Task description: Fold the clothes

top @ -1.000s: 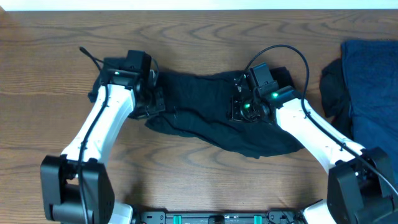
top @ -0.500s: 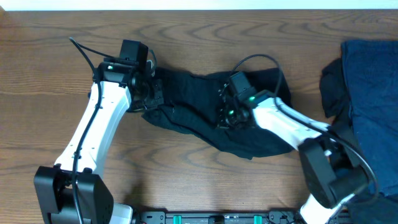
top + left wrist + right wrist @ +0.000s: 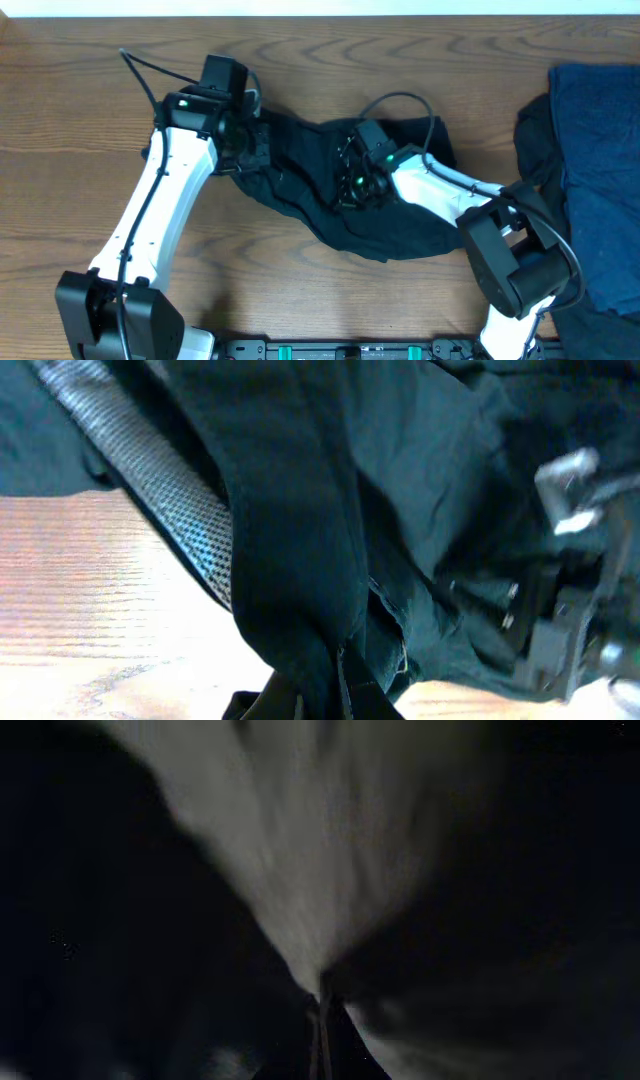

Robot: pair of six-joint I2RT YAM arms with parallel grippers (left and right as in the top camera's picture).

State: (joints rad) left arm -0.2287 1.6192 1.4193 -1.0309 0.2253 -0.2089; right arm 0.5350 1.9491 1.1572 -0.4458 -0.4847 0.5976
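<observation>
Brown wood-grain surface (image 3: 300, 300) fills the overhead view, and sprawled across its middle is the large black garment (image 3: 300, 170), rumpled, stretched from the upper left down toward the lower right. Off at the right edge sits a navy-blue cloth (image 3: 600, 150), with a smaller dark piece (image 3: 535, 140) bunched against its left side, both well apart from the work in the centre. Now the arms: the white left arm (image 3: 165, 200) reaches up from the bottom left to the garment's upper left end, and the right arm (image 3: 430, 185) bends in low from the right, lying over the cloth itself. The left gripper (image 3: 245, 145) is at the garment's left edge, and its wrist view shows the gripper (image 3: 335, 695) clamped tight on a fold of black fabric that rises straight out of the fingers. The right gripper (image 3: 350, 185) is buried in the garment's middle, and its own camera shows the gripper (image 3: 322, 1020) pinched closed on cloth that fans upward from the tips, the rest of that view too dark to read. Beside the left grip, a strip of pale grey-white mesh lining (image 3: 160, 470) runs diagonally along the garment's inner edge. A thin black cable (image 3: 400, 100) loops above the right wrist.
</observation>
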